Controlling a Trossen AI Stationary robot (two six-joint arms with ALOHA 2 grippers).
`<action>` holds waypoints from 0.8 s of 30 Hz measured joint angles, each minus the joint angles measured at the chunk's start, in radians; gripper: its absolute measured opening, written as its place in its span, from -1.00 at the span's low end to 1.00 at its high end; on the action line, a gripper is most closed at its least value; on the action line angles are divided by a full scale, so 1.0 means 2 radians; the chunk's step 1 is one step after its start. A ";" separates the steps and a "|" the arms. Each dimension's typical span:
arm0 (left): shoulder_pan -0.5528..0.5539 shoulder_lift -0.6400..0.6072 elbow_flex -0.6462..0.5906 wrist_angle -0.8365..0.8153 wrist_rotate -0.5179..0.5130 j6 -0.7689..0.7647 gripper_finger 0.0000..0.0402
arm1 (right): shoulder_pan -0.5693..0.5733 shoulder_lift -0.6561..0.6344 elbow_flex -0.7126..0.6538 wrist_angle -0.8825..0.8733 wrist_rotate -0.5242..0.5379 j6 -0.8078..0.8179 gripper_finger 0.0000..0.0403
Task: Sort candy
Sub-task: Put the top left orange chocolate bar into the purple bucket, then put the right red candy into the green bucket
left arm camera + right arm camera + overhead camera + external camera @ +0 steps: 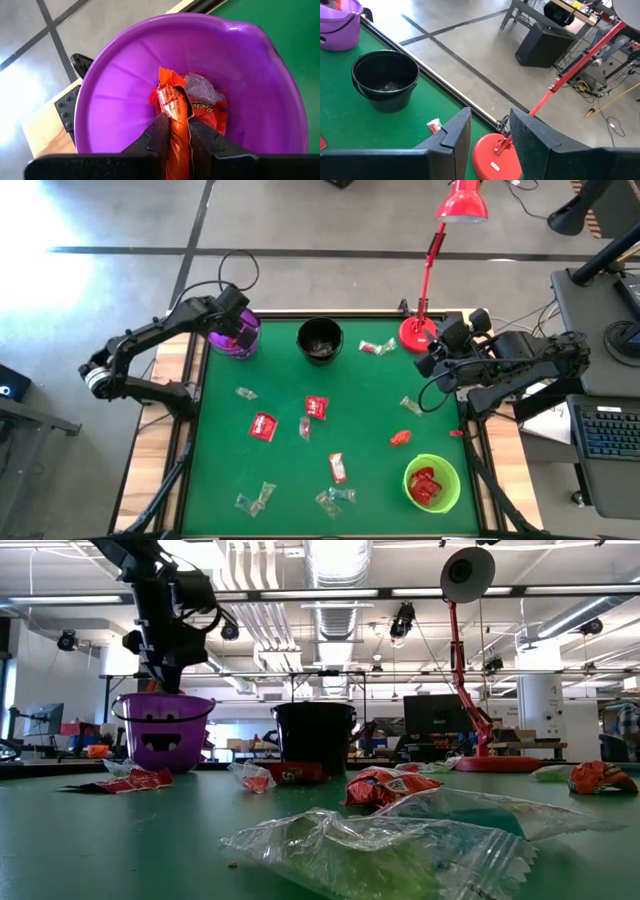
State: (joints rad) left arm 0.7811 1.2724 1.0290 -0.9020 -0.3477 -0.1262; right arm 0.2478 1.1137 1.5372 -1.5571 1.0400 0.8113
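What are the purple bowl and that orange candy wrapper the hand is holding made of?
The purple bowl looks like moulded plastic: smooth, evenly coloured walls with a soft sheen. The orange candy wrapper in the left hand seems to be thin glossy film or foil, judging by its crinkles and bright highlights; which one is unclear.

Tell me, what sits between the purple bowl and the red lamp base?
From above, the black bowl, then clear-wrapped candy, between the purple bowl and lamp base.
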 joint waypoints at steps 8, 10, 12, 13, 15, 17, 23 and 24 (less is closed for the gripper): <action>0.000 0.001 0.000 -0.004 0.010 -0.007 -0.58 | 0.000 0.000 0.000 0.000 0.000 0.000 -0.37; -0.001 0.001 0.006 -0.012 0.013 -0.012 -0.53 | 0.000 0.000 0.000 0.000 0.000 -0.001 -0.37; -0.004 0.001 0.020 -0.030 0.025 -0.015 -0.50 | 0.000 0.000 0.000 0.000 0.000 -0.006 -0.37; -0.006 0.001 0.028 -0.040 0.037 -0.016 -0.49 | 0.000 0.000 0.000 0.000 0.000 -0.011 -0.37; -0.011 0.001 0.049 -0.064 0.062 -0.016 -0.48 | 0.000 0.000 0.000 0.000 0.000 -0.029 -0.37; -0.016 0.001 0.073 -0.082 0.077 -0.016 -0.48 | 0.000 0.002 0.000 0.002 0.000 -0.047 -0.37; -0.043 0.000 0.132 -0.105 0.106 -0.008 -0.48 | 0.000 0.013 0.000 0.024 -0.056 -0.070 -0.43; -0.048 0.000 0.139 -0.108 0.112 -0.007 -0.48 | 0.000 0.016 0.000 0.032 -0.065 -0.070 -0.44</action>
State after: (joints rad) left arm 0.6855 1.2728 1.3076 -1.1180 -0.1239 -0.1404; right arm 0.2478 1.1459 1.5368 -1.4927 0.9105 0.6716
